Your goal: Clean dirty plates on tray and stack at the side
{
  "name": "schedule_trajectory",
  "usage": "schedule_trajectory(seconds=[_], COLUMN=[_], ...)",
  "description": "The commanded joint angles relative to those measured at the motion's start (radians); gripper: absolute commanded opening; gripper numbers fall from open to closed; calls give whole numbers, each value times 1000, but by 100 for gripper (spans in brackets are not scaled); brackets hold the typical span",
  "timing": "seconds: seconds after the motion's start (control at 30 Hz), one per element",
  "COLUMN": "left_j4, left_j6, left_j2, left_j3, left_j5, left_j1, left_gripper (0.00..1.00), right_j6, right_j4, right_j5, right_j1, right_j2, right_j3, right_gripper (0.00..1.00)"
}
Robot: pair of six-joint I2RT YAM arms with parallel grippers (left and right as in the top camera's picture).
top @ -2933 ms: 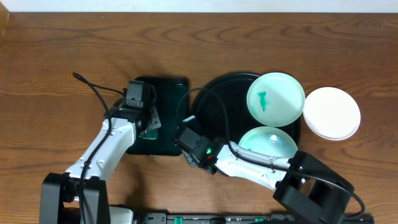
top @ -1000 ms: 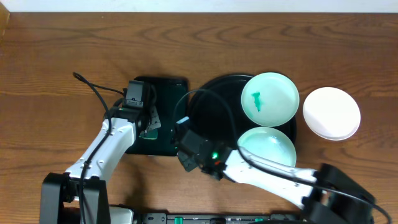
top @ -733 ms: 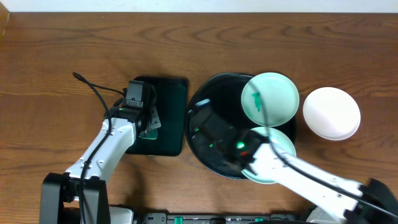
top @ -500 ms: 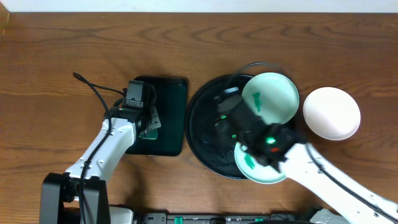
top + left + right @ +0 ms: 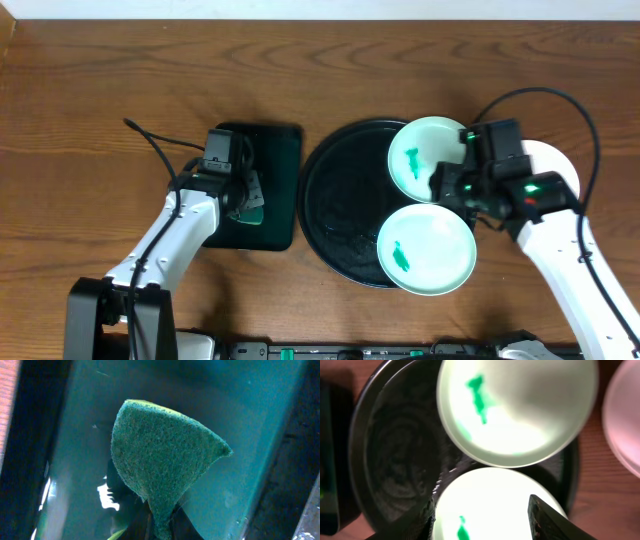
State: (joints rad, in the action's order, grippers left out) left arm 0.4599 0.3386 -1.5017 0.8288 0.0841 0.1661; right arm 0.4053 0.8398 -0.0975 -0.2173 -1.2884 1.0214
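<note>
Overhead and wrist views, dish-cleaning station. The tray (image 5: 335, 200), round and black with a raised rim, lies flat at the middle of the counter (image 5: 120, 80). Being circular, it has no long axis, and neither do the plates; all face upward.

Two mint-green plates sit on the right half of the tray. The farther plate (image 5: 425, 160) carries a green smear (image 5: 412, 160) left of its centre, elongated roughly front to back. The nearer plate (image 5: 427, 250) overhangs the tray's near rim, and its smear (image 5: 398, 257) also lies left of centre. Their rims lie close together; whether they touch cannot be told. A white plate (image 5: 562, 160) rests on the counter just right of the tray, largely covered by the right arm.

The right gripper (image 5: 445, 185) hangs over the gap between the two green plates, its fingers (image 5: 545, 520) spread apart with nothing between them.

Left of the tray lies a smaller rectangular black tray (image 5: 278, 180), its long axis front to back. Above it, the left gripper (image 5: 245, 195) is clamped on a green sponge (image 5: 160, 465), pinched at its narrow lower end.

The counter is brown wood with the grain running left to right. A pale strip borders its far edge.
</note>
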Motion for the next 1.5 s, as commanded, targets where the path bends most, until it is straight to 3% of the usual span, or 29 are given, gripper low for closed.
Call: schedule_trajectory(seconds=[0.0, 0.63, 1.17, 1.47], left_j4=[-6, -22, -37, -36], left_j6=[-17, -24, -24, -24], left_j2=[7, -3, -3, -3], left_j3=[-6, -7, -6, -7], left_j5=[18, 17, 43, -86], left_j1=[21, 192, 233, 232], left_gripper=[8, 8, 8, 8], right_j6=[-76, -97, -97, -141], right_j4=[2, 3, 9, 5], right_j5=[-42, -42, -35, 95], right_j1=[65, 130, 130, 132], right_j2=[6, 6, 6, 1], right_j3=[1, 0, 0, 0], right_gripper=[57, 58, 59, 68])
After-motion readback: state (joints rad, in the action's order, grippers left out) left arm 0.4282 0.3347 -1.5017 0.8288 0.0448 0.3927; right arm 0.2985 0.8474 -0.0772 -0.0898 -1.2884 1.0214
